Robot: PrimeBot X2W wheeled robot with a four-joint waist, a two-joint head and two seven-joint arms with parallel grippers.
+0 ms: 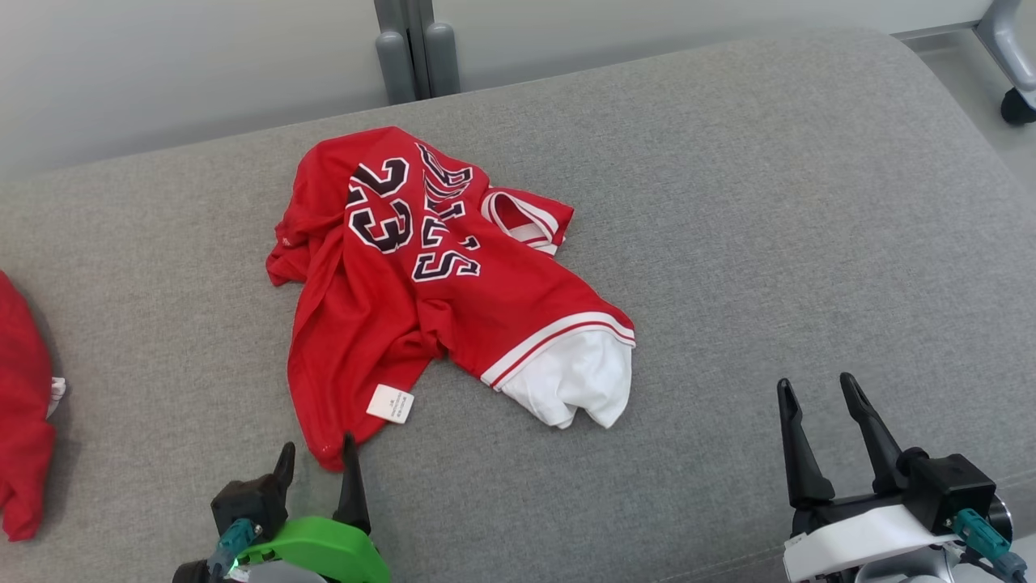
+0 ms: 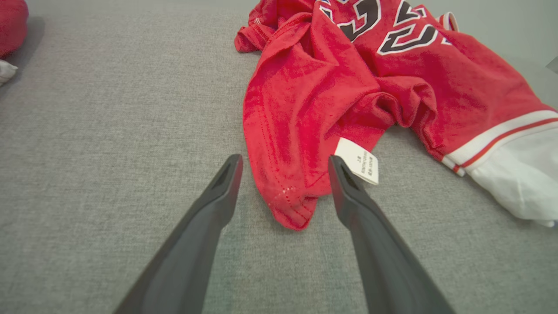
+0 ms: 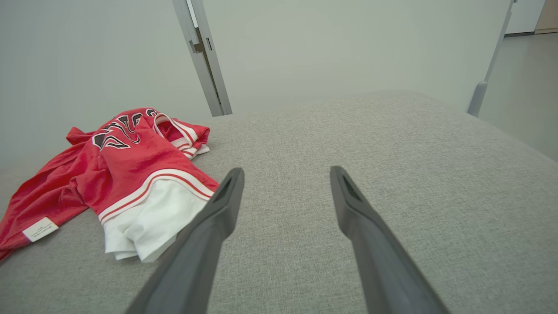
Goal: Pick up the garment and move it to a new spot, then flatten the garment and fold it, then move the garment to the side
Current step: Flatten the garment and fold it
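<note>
Our left gripper (image 1: 317, 453) wore a bright green housing (image 1: 324, 551), our right gripper (image 1: 816, 383) a white one; each had a black block (image 1: 247, 504), a teal connector (image 1: 235, 536) and two long, dark, tapering fingers (image 1: 800, 453).

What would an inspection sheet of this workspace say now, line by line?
Surface: grey fabric cushion, smooth.
Job's things: red jersey, crumpled, not yet flattened or folded; white tag showing.
Clutter: second red cloth at the left edge.
Hands: left hand open, the jersey's near corner between its fingers; right hand open, holding nothing, apart from the jersey.
Cables: teal plug at each wrist; no loose cable seen.
Surroundings: pale wall, grey post, caster wheel far right.
</note>
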